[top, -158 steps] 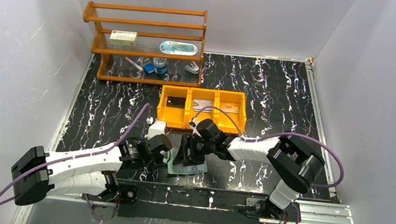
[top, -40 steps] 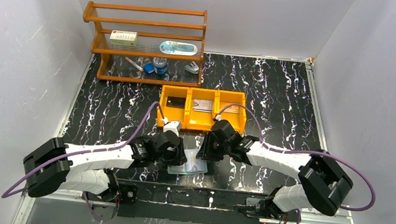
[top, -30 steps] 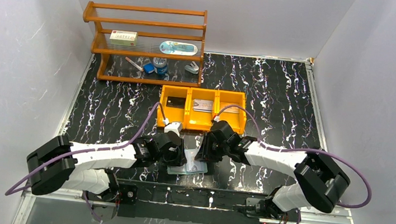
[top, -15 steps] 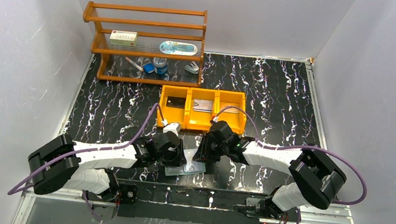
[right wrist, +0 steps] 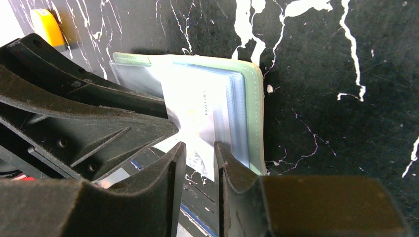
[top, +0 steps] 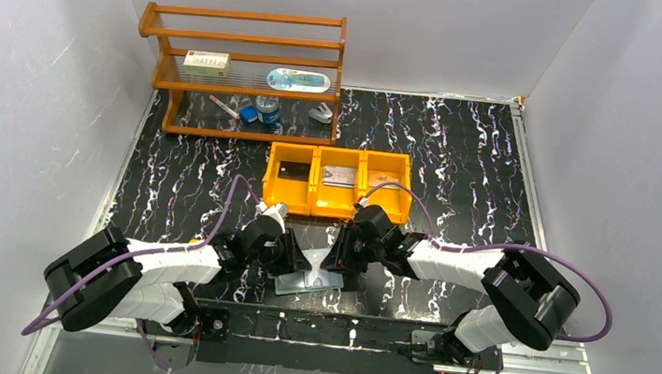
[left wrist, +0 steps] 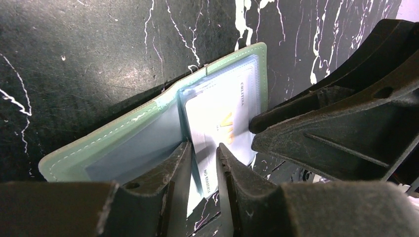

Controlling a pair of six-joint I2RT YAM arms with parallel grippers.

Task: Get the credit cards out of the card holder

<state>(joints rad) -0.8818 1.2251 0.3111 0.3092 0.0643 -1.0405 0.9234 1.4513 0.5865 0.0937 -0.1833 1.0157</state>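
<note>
The muted-green card holder [top: 305, 283] lies open on the black marbled table near the front edge. In the left wrist view the holder [left wrist: 123, 143] shows a pale card [left wrist: 222, 118] in its right pocket, sticking out past the near edge. The holder [right wrist: 254, 113] and the card [right wrist: 197, 123] also show in the right wrist view. My left gripper [top: 295, 263] [left wrist: 203, 158] and right gripper [top: 334, 265] [right wrist: 200, 155] both point down at the holder, tips over the card, jaws a narrow gap apart. A black card [top: 290, 169], a silver-grey card [top: 340, 176] and a tan card [top: 385, 182] lie in the orange tray.
The orange three-compartment tray [top: 334, 208] stands just behind the grippers. A wooden shelf rack [top: 250, 41] at the back left holds a white box with red print [top: 207, 62] and small items. Grey walls enclose the table on three sides.
The left arm has drawn back to the left and lowered, its gripper now slanting in at the holder. The holder has slid slightly left and nearer. The right gripper stays over it.
</note>
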